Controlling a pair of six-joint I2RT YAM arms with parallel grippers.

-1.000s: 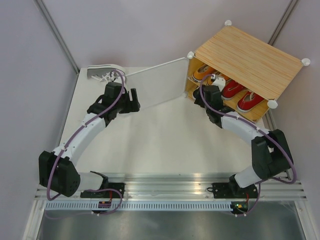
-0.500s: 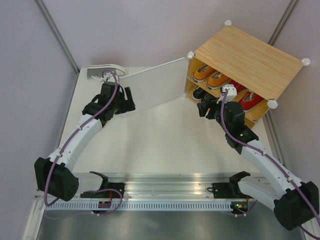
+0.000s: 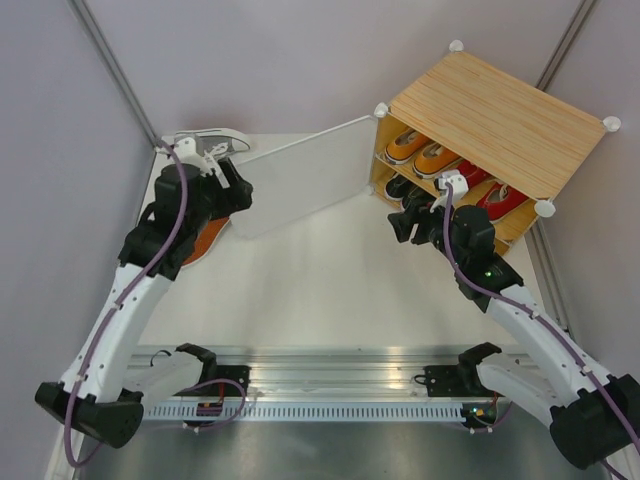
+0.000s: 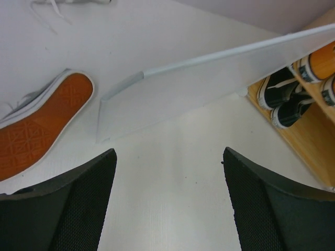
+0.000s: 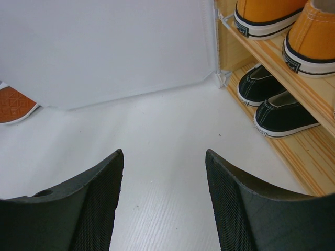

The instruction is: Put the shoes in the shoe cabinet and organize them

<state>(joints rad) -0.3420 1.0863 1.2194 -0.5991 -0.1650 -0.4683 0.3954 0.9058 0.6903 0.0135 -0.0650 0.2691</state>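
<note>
The shoe cabinet [image 3: 500, 110] stands at the back right with its frosted door [image 3: 300, 175] swung open. Inside are orange and red shoes [image 3: 420, 150] on the upper shelf, and black shoes [image 3: 400, 188] below. One grey shoe [image 3: 210, 143] lies on its side at the back left. Another grey shoe [image 4: 42, 123] lies on its side, orange sole showing, partly under my left arm. My left gripper [image 3: 238, 190] hangs open and empty near the door's free edge. My right gripper [image 3: 400, 218] is open and empty in front of the black shoes [image 5: 272, 102].
The open door [image 4: 209, 83] stretches across the back of the table between the two arms. Walls close in the table at the left and back. The cabinet's wooden floor [image 5: 309, 172] juts in at the right of my right gripper.
My right gripper has risen and drawn back from the cabinet's lower shelf. My left arm has drawn back to the left, uncovering the grey shoe with the orange sole.
</note>
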